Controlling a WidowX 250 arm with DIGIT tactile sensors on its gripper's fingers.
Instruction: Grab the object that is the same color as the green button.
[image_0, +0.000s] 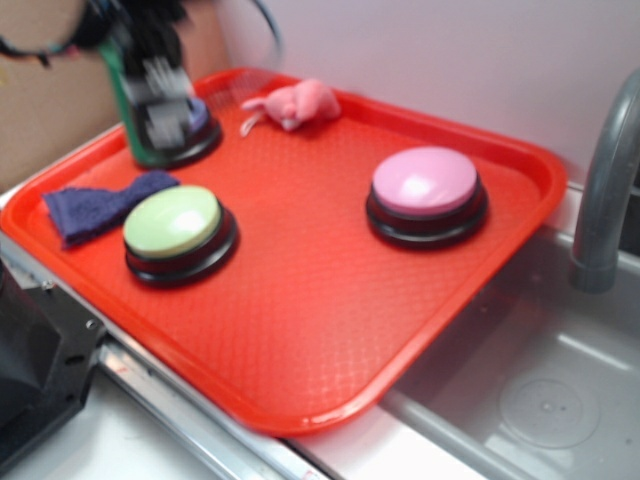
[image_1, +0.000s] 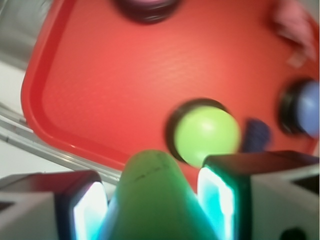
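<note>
exterior: red tray (image_0: 300, 330) holds green button (image_0: 173, 222) near its left edge, pink button (image_0: 425, 182) toward right edge, pink toy (image_0: 298, 103) at far edge, blue cloth (image_0: 95, 207) at left corner; pincer (image_0: 160, 125) blurred above far-left corner | wrist: pincer (image_1: 150, 200) clamped around green cylinder (image_1: 150, 195), held above tray (image_1: 100, 90) | no readable writing

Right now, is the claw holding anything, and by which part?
Yes: the claw grips the green cylinder block by its sides, one finger on each side.
</note>
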